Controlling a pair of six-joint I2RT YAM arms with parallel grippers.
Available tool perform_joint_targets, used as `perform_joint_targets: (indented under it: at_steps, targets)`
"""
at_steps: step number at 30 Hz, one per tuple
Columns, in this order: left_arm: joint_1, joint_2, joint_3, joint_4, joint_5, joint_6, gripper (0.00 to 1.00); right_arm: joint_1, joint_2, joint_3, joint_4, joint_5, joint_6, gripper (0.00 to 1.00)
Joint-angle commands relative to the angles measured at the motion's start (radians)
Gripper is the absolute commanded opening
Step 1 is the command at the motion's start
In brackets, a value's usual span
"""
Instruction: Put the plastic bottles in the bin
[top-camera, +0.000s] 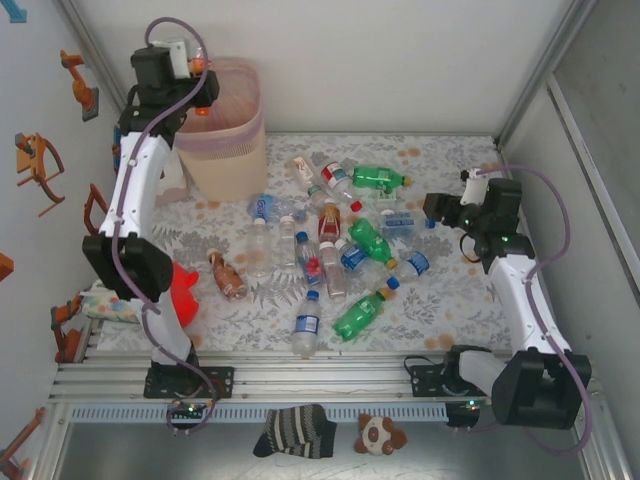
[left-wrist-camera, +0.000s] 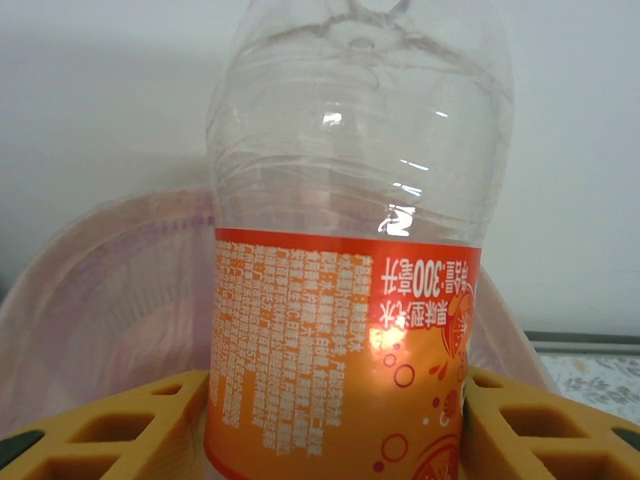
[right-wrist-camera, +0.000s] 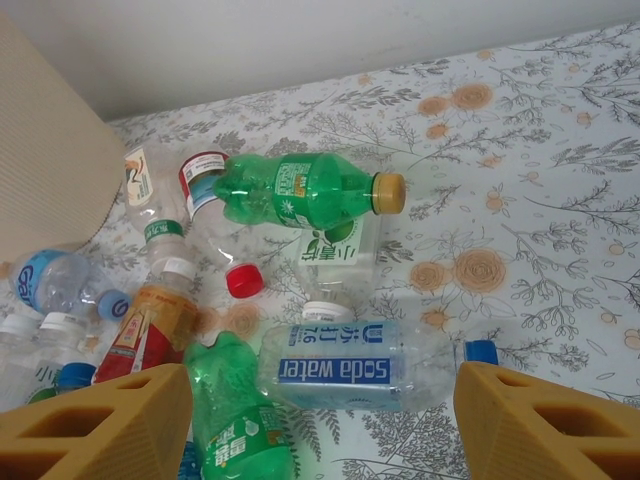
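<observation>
bottle (left-wrist-camera: 345, 300): above bin (top-camera: 230, 160) | other bottles (top-camera: 372, 240): on table (top-camera: 450, 290), right of bin

- A robot test cell in a lab: plain white panels (top-camera: 400, 60) wall in the table (top-camera: 455, 300) on three sides.
- An aluminium rail (top-camera: 320, 372) along the bottom of the frame carries two bolted arm bases (top-camera: 187, 381).
- Toys (top-camera: 38, 165) hang at the left edge.

floral table (top-camera: 455, 300) bears scattered plastic bottles (top-camera: 358, 315) and the bin (top-camera: 228, 160)

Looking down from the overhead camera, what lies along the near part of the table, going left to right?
Red plush toy → amber bottle → clear blue-capped bottle → green bottle.
</observation>
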Motion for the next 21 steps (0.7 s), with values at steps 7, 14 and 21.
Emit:
perform_joint_targets:
  at_steps: [7, 14, 21]
  targets:
    - [-0.025, 0.295, 0.409, -0.216, -0.013, 0.051, 0.37, 0.01, -0.065, 0.018, -0.038, 0.018, 0.01, 0.69]
    - [-0.025, 0.348, 0.409, -0.305, 0.004, 0.07, 0.37, 0.01, -0.086, -0.003, -0.038, 0.021, 0.014, 0.69]
    - [-0.026, 0.321, 0.388, -0.461, 0.044, 0.062, 0.34, 0.014, -0.075, -0.006, -0.022, 0.007, 0.025, 0.68]
